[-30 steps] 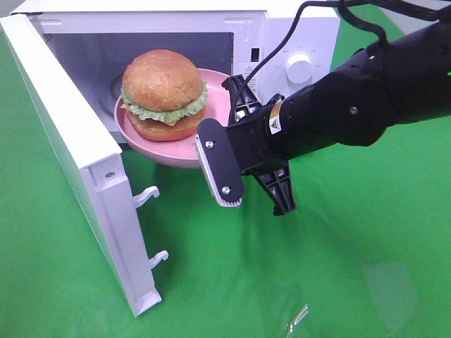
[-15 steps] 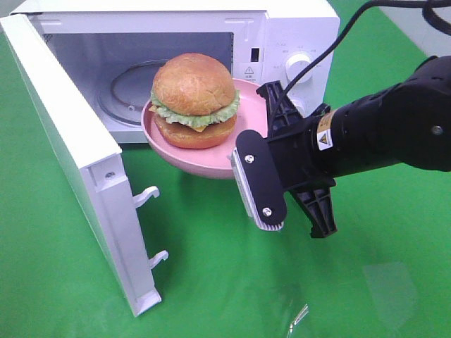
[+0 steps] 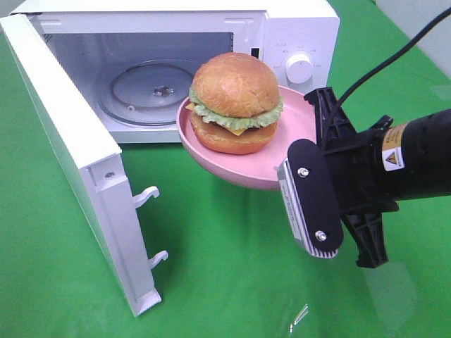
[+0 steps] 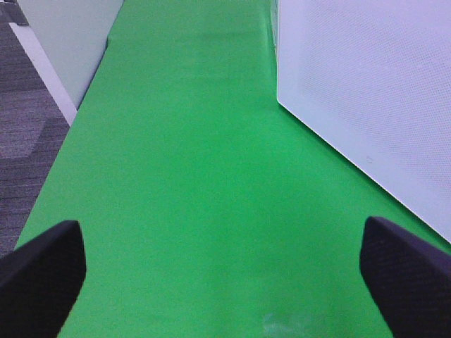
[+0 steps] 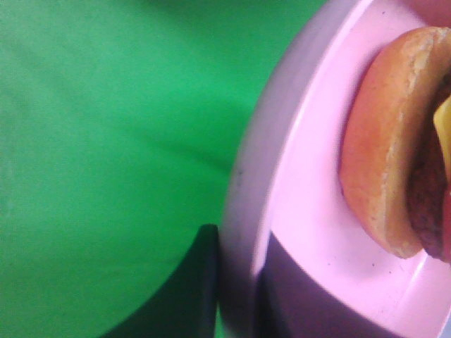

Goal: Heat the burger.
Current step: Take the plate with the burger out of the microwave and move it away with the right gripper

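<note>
Exterior high view: white microwave (image 3: pixel 296 28) at 11–12 o'clock on the green cloth (image 3: pixel 232 282), door (image 3: pixel 77 162) swung fully open toward 8 o'clock. Glass turntable (image 3: pixel 144 88) bare inside the cavity. Control knob (image 3: pixel 301 68) on the panel at 1 o'clock. The burger (image 3: pixel 236 102) sits upright on the pink plate (image 3: pixel 204 151), which hangs in the air just outside the cavity opening, in front of the control panel, clear of the cloth. Right gripper (image 3: pixel 310 151) enters from 3 o'clock and grips the plate rim on the side away from the door: one black finger stands above the rim, the ribbed pad (image 3: pixel 310 208) lies below it, so the fingers are clamped on the plate. Yellow warning label (image 3: pixel 392 158) on the black arm; cable runs off toward 1 o'clock.

Left wrist view: left gripper (image 4: pixel 222 271) over bare green cloth, its two black fingertips (image 4: pixel 39 278) far apart at the frame's lower corners, nothing between them. The microwave's white perforated side panel (image 4: pixel 366 91) lies at 2 o'clock; grey floor (image 4: pixel 28 120) at 9 o'clock.

Right wrist view: close on the plate rim, with the burger's bottom bun and a sliver of filling on it. A dark finger edge (image 5: pixel 201 289) presses against the rim's outer side. Green cloth beyond, blurred.
</note>
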Robot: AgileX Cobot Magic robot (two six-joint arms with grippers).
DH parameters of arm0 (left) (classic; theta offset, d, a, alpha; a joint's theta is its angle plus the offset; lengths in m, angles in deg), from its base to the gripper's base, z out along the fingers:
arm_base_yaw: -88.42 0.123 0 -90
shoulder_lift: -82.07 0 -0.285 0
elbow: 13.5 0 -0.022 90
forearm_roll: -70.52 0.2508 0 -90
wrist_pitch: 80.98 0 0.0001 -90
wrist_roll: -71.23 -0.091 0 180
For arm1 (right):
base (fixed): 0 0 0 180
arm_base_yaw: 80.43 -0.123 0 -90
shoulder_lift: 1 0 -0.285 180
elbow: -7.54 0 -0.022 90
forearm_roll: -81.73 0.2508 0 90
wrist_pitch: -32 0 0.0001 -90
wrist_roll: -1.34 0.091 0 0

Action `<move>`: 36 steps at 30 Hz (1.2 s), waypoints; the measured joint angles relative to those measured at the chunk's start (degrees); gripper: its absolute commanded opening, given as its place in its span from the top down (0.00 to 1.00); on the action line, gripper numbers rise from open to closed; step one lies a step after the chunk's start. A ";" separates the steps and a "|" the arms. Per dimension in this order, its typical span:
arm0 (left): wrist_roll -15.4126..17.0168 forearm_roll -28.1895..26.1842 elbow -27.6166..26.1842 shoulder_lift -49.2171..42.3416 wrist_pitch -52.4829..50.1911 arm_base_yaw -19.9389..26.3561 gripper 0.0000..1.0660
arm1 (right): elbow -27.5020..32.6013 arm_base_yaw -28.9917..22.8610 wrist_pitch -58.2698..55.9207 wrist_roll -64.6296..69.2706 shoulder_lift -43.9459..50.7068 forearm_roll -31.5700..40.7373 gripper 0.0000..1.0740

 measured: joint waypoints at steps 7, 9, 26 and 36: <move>0.00 0.00 0.00 0.00 0.00 0.00 0.08 | 3.27 0.00 -6.47 1.60 8.31 -0.17 1.00; 0.00 0.00 0.00 0.00 0.00 0.00 0.08 | 4.35 0.00 -8.25 2.69 10.43 -0.86 1.00; 0.00 0.00 0.00 0.00 0.00 0.00 0.08 | 7.22 0.00 -26.53 24.52 27.73 -13.12 1.00; 0.00 0.00 0.00 0.00 0.00 0.00 0.08 | 7.22 0.00 -36.78 40.79 31.00 -18.68 1.00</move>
